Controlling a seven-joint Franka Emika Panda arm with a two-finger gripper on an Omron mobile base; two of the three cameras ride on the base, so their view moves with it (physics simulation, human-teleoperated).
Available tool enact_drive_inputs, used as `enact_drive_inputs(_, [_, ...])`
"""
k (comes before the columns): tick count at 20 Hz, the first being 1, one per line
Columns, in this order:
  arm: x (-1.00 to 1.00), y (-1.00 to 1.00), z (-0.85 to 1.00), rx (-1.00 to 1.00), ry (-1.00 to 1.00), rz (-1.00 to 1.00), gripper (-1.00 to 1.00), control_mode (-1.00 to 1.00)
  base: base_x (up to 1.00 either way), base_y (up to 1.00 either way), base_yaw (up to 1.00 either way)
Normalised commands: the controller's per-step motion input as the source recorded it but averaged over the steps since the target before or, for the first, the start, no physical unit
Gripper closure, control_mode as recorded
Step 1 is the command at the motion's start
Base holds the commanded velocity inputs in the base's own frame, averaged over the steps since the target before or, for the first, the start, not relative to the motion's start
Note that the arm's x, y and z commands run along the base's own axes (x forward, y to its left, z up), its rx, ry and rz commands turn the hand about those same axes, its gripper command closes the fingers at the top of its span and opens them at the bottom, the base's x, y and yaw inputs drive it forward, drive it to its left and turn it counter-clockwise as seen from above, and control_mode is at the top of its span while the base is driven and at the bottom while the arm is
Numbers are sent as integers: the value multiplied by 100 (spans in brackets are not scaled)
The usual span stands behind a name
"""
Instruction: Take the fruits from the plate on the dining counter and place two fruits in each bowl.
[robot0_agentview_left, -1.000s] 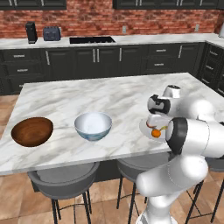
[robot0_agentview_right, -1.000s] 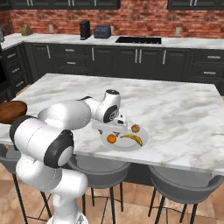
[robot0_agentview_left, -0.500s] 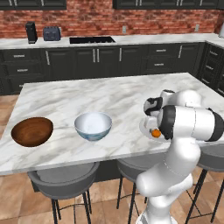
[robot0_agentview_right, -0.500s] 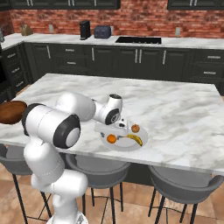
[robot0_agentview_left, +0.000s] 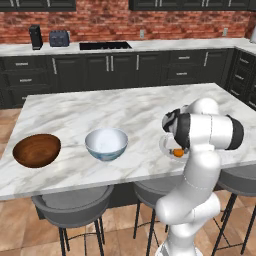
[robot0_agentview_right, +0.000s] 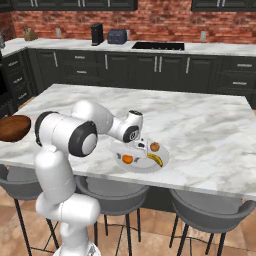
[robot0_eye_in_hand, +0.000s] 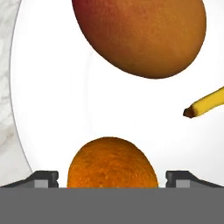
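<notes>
On the dining counter (robot0_agentview_right: 200, 125) lies the pale plate (robot0_agentview_right: 142, 168) with an orange fruit (robot0_agentview_right: 127, 159), a red-orange fruit (robot0_agentview_right: 155, 147) and a small yellow banana (robot0_agentview_right: 156, 160). My gripper (robot0_agentview_right: 137, 148) is down over the plate, open. In the hand view the gripper (robot0_eye_in_hand: 112, 179) straddles the orange fruit (robot0_eye_in_hand: 112, 164), a gap showing on each side of it; the red-orange fruit (robot0_eye_in_hand: 140, 35) and the banana tip (robot0_eye_in_hand: 205, 105) lie beyond on the plate (robot0_eye_in_hand: 57, 109). The brown wooden bowl (robot0_agentview_left: 36, 149) and the white-blue bowl (robot0_agentview_left: 106, 143) stand to the left, both empty.
Grey bar stools (robot0_agentview_left: 75, 205) stand under the counter's near edge. Dark cabinets, a cooktop (robot0_agentview_left: 105, 46), a toaster (robot0_agentview_left: 59, 38) and a coffee machine (robot0_agentview_left: 35, 36) line the brick back wall. Bare marble lies between the bowls and the plate.
The arm's elbow and forearm have swung up and round while the hand stayed over the plate. The jaws have stayed wide apart. The fruits and bowls have not moved.
</notes>
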Motion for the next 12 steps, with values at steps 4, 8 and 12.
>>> enact_drive_inputs(4, [0, 0, -1, 0, 0, 0, 100, -100, 0, 0, 0])
enact_drive_inputs(8, [-7, 8, 28, 0, -1, -2, 100, -100, 0, 0, 0])
enact_drive_inputs(12, [-24, 50, 95, 0, -1, -1, 100, -100, 0, 0, 0])
